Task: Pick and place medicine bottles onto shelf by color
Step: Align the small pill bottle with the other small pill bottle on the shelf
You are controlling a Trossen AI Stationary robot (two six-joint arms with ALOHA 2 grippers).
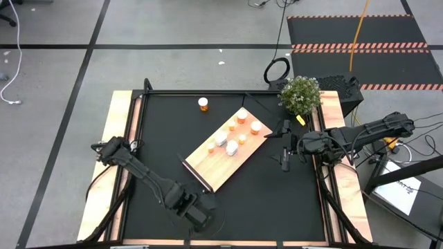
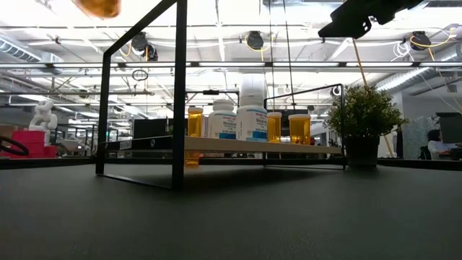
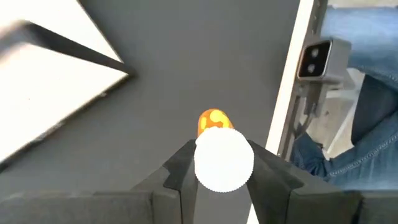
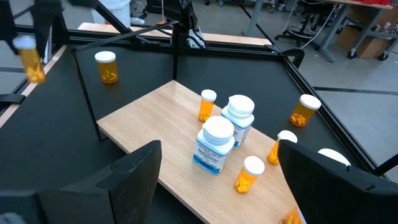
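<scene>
My left gripper [image 1: 201, 216] is near the table's near edge, left of centre, shut on a small orange bottle with a white cap [image 3: 224, 158]. The bottle also shows in the right wrist view [image 4: 31, 65]. The light-wood shelf [image 1: 208, 162] lies slantwise at the mat's middle. On it stand two white bottles [image 4: 239, 118] [image 4: 216, 146] and several orange ones [image 4: 207, 104]. Another orange bottle [image 1: 203, 104] stands alone on the mat at the far side. My right gripper [image 1: 285, 160] is open and empty, to the right of the shelf and above the mat. My left gripper pinches the bottle's white cap [image 3: 205, 163] between its two fingers, one on each side. The fingers come from above, pointing down. The bottle hangs upright below them, its amber body [image 3: 213, 118] lifted clear of the mat.
A potted plant [image 1: 300, 95] stands at the far right corner. A black frame [image 2: 177, 94] rims the mat. A camera post [image 3: 317, 59] stands at the table's edge, and a person in jeans [image 3: 367, 124] is beyond it. Bare mat [image 1: 159, 138] lies left of the shelf.
</scene>
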